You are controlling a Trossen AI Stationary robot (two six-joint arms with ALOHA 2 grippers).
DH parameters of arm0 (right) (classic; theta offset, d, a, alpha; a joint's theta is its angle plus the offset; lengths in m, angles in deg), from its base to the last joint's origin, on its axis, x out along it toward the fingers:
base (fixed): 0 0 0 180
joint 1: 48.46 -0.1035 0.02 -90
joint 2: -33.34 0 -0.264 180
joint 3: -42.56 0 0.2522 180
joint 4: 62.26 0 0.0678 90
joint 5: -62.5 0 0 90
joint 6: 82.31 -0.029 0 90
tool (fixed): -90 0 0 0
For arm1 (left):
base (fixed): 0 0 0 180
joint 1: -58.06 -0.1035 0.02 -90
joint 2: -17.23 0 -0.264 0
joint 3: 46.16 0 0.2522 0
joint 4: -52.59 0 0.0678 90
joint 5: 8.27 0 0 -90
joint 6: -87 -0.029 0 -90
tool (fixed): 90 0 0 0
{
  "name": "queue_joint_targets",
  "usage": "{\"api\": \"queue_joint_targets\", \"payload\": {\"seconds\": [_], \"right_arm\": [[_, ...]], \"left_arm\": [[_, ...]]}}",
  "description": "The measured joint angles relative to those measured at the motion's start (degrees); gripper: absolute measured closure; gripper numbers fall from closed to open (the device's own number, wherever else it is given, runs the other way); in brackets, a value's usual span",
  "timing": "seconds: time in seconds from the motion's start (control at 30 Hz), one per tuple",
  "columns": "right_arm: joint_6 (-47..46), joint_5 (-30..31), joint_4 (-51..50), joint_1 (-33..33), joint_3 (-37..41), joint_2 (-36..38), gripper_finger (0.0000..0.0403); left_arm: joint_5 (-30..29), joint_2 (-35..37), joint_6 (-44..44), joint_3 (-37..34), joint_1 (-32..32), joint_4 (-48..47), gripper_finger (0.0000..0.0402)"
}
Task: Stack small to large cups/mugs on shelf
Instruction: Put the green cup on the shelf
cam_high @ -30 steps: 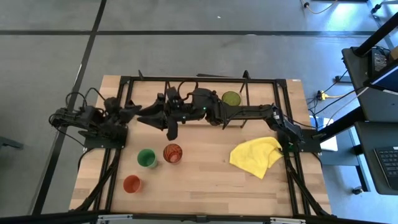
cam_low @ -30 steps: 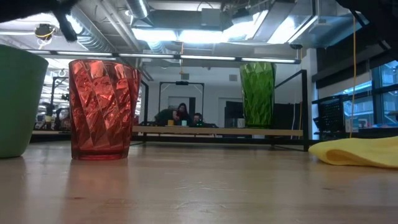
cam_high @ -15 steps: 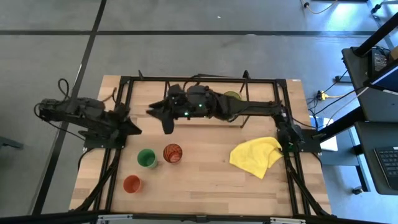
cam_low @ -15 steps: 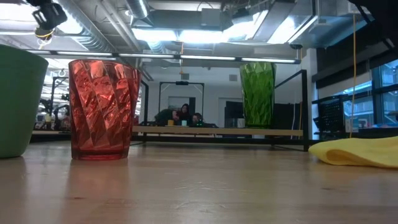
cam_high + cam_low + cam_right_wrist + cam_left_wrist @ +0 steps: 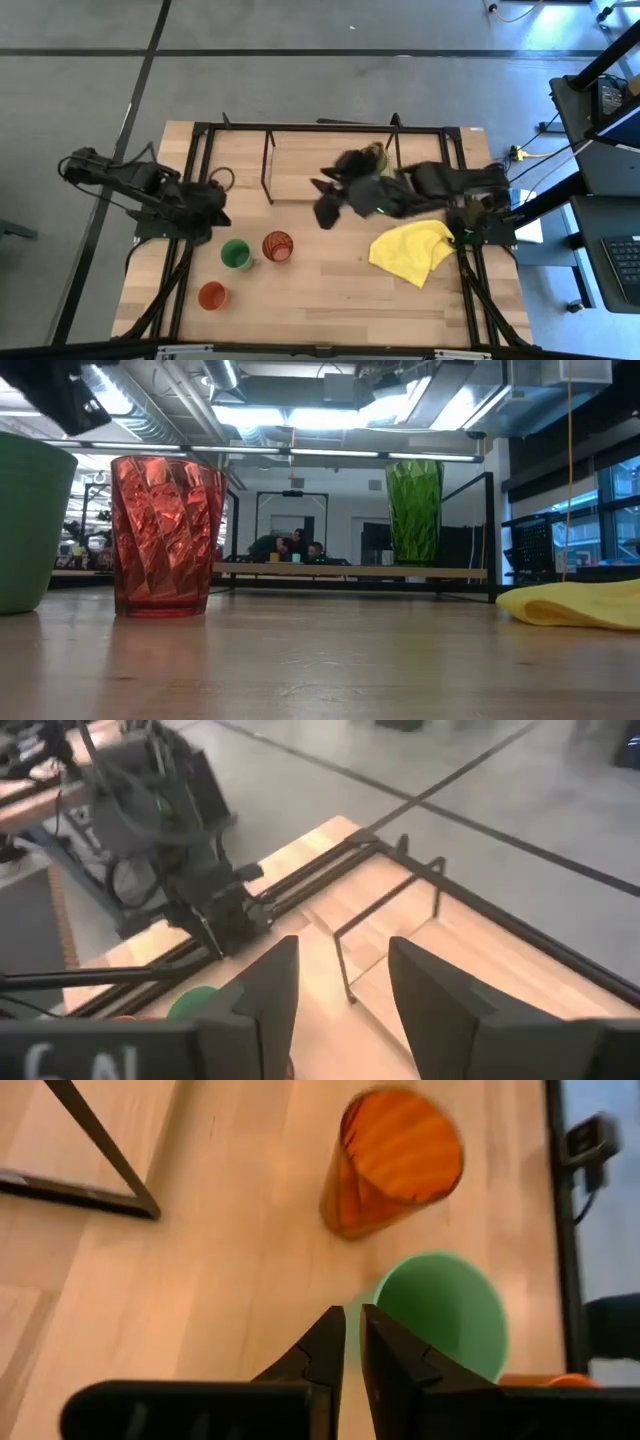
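Note:
The olive-green cup [image 5: 415, 510] stands upright on the shelf's board [image 5: 350, 571], at its right end; in the high view [image 5: 374, 150] my right arm partly covers it. The bright green cup [image 5: 236, 254], the translucent orange-brown cup [image 5: 277, 245] and the orange-red cup [image 5: 211, 295] stand upright on the table, near left. My left gripper [image 5: 220, 205] is shut and empty, just beyond the green cup [image 5: 440, 1315] and the orange-brown cup [image 5: 395, 1160]. My right gripper [image 5: 322, 198] is open and empty over the table's middle, in front of the shelf [image 5: 300, 165].
A crumpled yellow cloth [image 5: 410, 250] lies on the table at the right, under my right arm's reach. The shelf's black frame legs [image 5: 390, 910] stand along the far side. People sit in the room far behind the table [image 5: 295, 545].
My right gripper has drawn back from over the shelf's left part toward the table's right, and now hangs in front of the shelf's middle. My left arm has come down, its gripper moving a little toward the near edge. The cups have stayed in place.

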Motion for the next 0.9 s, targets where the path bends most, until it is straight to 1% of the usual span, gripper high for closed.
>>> {"api": "queue_joint_targets", "payload": {"seconds": [0.13,0.27,0.4,0.53,0.7,0.77,0.9], "right_arm": [[-4.95,6.11,-4.53,-4.33,0.00,2.12,0.0245],[-9.98,9.93,-8.88,-7.65,0.00,3.29,0.0245],[-14.50,10.16,-13.28,-9.13,0.00,3.35,0.0245],[-17.71,10.22,-16.00,-9.78,0.28,3.35,0.0245],[-17.72,10.18,-16.36,-10.15,0.39,3.27,0.0245],[-17.59,10.18,-16.36,-10.13,0.39,3.27,0.0245],[-17.41,10.20,-16.35,-10.13,0.39,3.27,0.0245]], "left_arm": [[0.07,-0.98,1.98,-2.43,2.66,1.38,0.0372],[0.03,-0.84,3.57,-2.47,5.67,3.18,0.0372],[2.22,-1.17,6.16,-2.48,8.24,3.86,0.0365],[2.30,-1.97,8.16,-2.50,11.12,4.34,0.0335],[-1.78,-3.80,9.20,-2.50,12.89,4.32,0.0299],[-3.09,-4.88,8.31,-2.50,13.04,4.40,0.0292],[-3.25,-8.59,7.78,-2.51,13.04,4.53,0.0288]]}}
